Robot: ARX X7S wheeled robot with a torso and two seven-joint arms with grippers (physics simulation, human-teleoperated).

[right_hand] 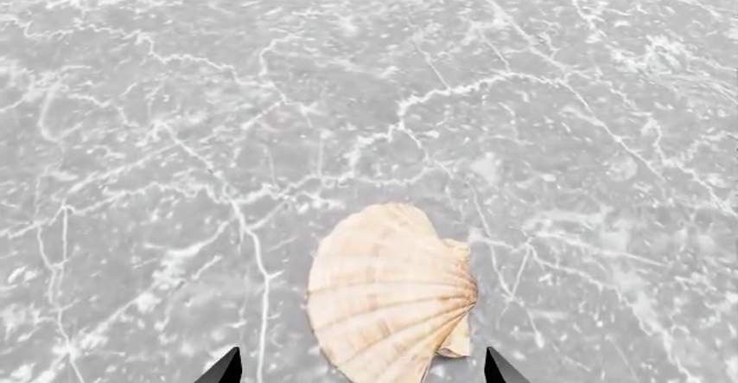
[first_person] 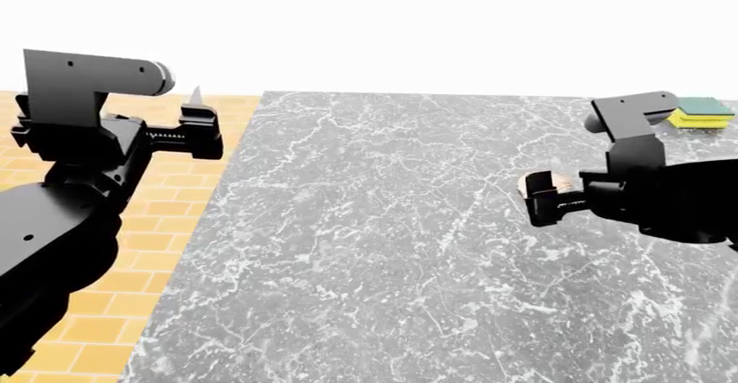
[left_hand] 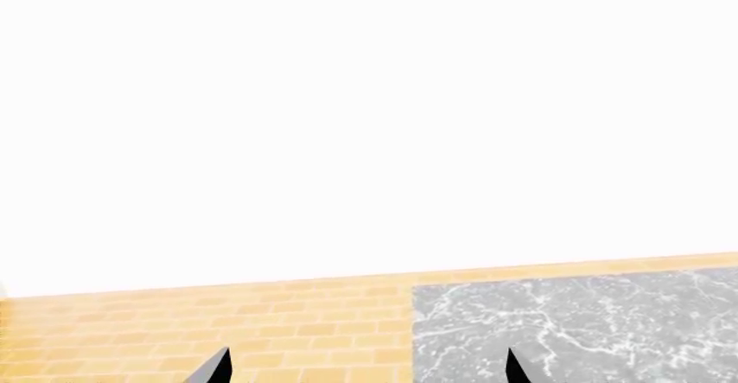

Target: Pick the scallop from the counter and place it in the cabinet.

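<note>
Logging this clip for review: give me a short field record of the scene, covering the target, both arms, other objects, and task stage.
target: scallop, lying flat on the counter, not lifted
right gripper: open, jaws either side of the scallop's near edge, not closed on it
left gripper: idle over the floor beside the counter's edge, holding nothing; open in its wrist view
other objects: yellow-and-green sponge at the counter's far right corner
cabinet: not in view
stage: pre-grasp, pick not yet done

Yellow-and-green sponge (first_person: 701, 112) at the marble's far right; tan brick floor (first_person: 173, 227) alongside
</note>
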